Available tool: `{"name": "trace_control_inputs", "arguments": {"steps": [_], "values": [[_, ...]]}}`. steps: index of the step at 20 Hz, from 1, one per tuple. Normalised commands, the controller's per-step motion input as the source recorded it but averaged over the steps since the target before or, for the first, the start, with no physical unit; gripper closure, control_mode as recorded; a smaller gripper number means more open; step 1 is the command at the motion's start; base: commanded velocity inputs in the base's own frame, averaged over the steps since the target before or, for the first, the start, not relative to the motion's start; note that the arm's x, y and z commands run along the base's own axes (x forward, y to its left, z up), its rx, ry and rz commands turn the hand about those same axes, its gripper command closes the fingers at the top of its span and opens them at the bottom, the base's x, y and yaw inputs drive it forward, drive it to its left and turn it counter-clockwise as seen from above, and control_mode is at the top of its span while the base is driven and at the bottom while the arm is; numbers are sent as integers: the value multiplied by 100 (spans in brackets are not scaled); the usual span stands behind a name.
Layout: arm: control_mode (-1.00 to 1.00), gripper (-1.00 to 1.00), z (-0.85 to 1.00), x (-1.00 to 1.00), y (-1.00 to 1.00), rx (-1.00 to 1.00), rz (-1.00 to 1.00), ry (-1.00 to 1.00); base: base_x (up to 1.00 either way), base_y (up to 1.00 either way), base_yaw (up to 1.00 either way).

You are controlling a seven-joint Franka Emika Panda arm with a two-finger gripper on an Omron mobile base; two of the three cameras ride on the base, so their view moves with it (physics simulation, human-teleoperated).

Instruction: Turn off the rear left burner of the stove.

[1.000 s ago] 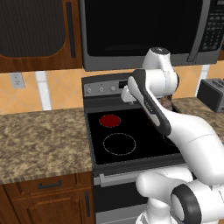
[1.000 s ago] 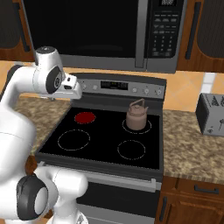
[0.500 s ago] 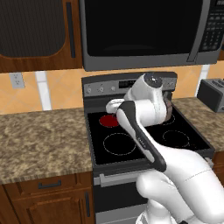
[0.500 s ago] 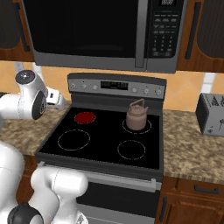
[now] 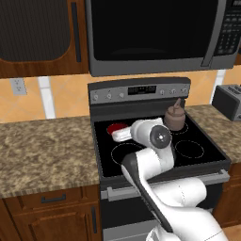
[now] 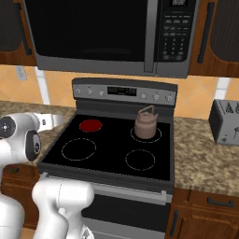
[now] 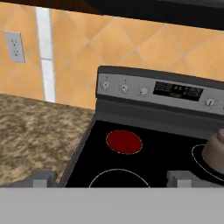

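Observation:
The stove (image 5: 106, 157) is a black glass-top range with a grey back panel. Its rear left burner (image 6: 90, 125) glows red (image 7: 124, 141); in the left base view my hand covers part of that burner (image 5: 114, 126). My gripper (image 7: 110, 179) is open and empty, its fingertips (image 7: 41, 179) wide apart. It hangs low by the stove's front left, facing the back panel. Small round knobs (image 7: 124, 89) sit on the panel's left (image 5: 109, 95), well ahead of the gripper (image 5: 117, 136). In the right base view the gripper (image 6: 58, 120) is over the counter edge left of the stove (image 6: 116, 158).
A brown kettle (image 5: 175, 117) stands on the rear right ring (image 6: 145, 125). A big black microwave (image 5: 150, 33) hangs above the stove. A toaster (image 6: 226, 121) sits on the right counter. Granite counter (image 5: 42, 146) runs to the left, with a wall outlet (image 7: 13, 46) above it.
My arm has swung back from the back panel, down and toward the stove's front left. The gripper stays open. The rear left burner still glows red.

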Motion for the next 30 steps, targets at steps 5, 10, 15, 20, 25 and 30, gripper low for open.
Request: {"name": "trace_control_inputs", "arguments": {"steps": [5,10,15,20,25,30], "values": [[-100,-100,-1,-14,0,-15,0,-38,0,0,0],[-100,-100,3,1,-1,-7,0,-27,0,0,0],[-100,-100,0,35,-19,0,0,-7,0,0,0],[-100,-100,0,46,-18,0,0,-5,0,0,0],[-100,-100,0,63,-12,0,0,-4,0,0,0],[-100,-100,0,79,-1,0,0,0,0,0,0]]}}
